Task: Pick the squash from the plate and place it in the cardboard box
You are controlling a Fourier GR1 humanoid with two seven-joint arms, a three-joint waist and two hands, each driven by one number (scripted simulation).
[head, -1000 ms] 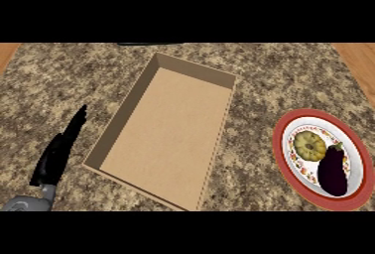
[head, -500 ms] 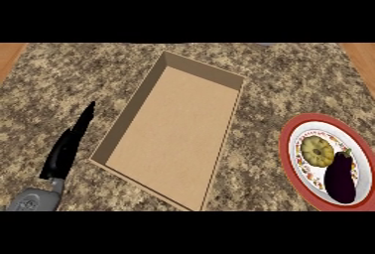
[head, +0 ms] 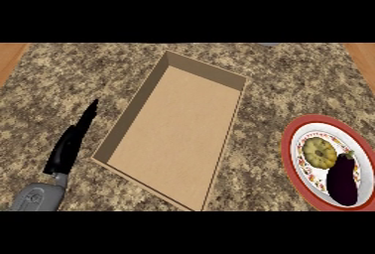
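1. Head view: squash [head: 320, 152] sits on plate [head: 291, 163], right of cardboard box [head: 176, 129], touching an eggplant [head: 343, 180].
2. Left hand [head: 70, 149], left of box, fingers straight, holding nothing.
3. Squash looks small, rigid, round; likely best taken across its sides from above.

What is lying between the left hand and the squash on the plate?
In the head view, the open cardboard box lies between the left hand and the squash on the plate, with bare counter beside it.
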